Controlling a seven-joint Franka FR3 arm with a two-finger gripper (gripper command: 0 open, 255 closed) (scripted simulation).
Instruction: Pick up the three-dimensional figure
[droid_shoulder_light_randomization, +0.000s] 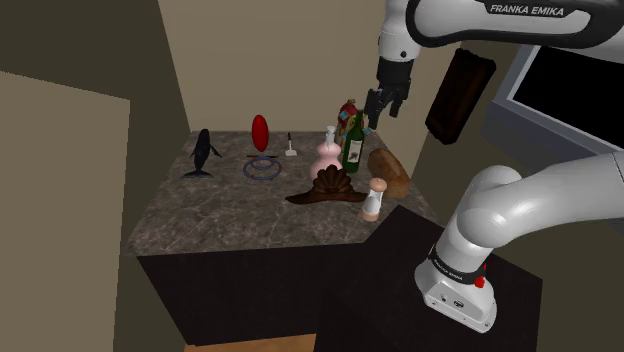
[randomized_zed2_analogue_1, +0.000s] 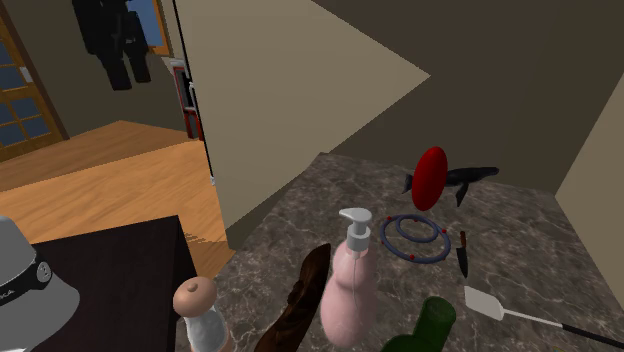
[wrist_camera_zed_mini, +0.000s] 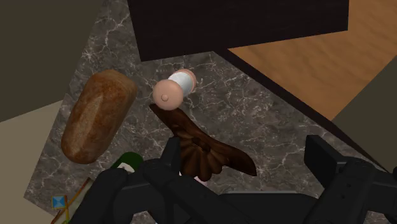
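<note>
Brown ridged figure (wrist_camera_zed_mini: 202, 153) is my read of the target. It lies flat on the marble counter (droid_shoulder_light_randomization: 220, 215), near the edge facing the stand. The pink pump bottle (droid_shoulder_light_randomization: 326, 155) is right behind it and the shaker (droid_shoulder_light_randomization: 374, 200) is just beside one tip.

Gripper (droid_shoulder_light_randomization: 383, 103) hangs high above that cluster, jaws well apart, nothing in them. In the wrist view the figure sits just ahead of the fingers, closer to one than the other.

Doing the step well, as I see it:
- Centre over the fan-shaped middle, not the thin tapered ends.
- Turn the wrist so the jaws span the short way across.
- The figure is low, so the fingertips must go almost to the counter before closing.
- The green bottle (droid_shoulder_light_randomization: 352, 145) and pump bottle stand tall right behind, so descend straight and keep to the stand side.
- The shaker could get knocked; I can't tell if it touches the tip.

Containers:
- Pump bottle: opaque, pump on, contents can't tell.
- Green bottle: dark, fill level hidden.
- Shaker: upright, contents hidden.
- Bread (wrist_camera_zed_mini: 95, 114): loose on the counter, not in anything.
</note>
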